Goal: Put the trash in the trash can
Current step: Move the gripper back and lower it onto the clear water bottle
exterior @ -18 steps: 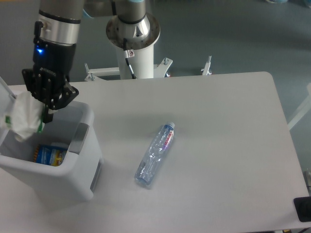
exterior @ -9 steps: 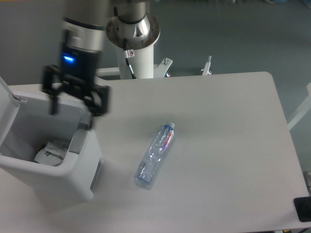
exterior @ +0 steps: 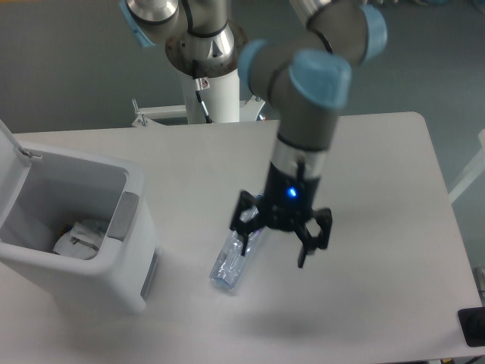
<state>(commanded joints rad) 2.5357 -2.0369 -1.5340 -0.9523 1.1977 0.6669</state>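
Note:
The crushed clear plastic bottle (exterior: pixel 231 260) lies on the table, its upper end with the label hidden behind my gripper. My gripper (exterior: pixel 276 246) is open and empty, hovering over the bottle's upper half, left finger over the bottle, right finger over bare table to its right. The white trash can (exterior: pixel 114 273) stands at the left with its lid (exterior: pixel 9 144) swung open. The crumpled white wrapper (exterior: pixel 82 235) lies inside the can.
The arm's white base column (exterior: pixel 212 83) stands behind the table's far edge. A dark object (exterior: pixel 472 326) sits at the table's front right corner.
The gripper let the wrapper drop into the can, then swung right across the table and now hovers open over the bottle. The bottle has not moved.

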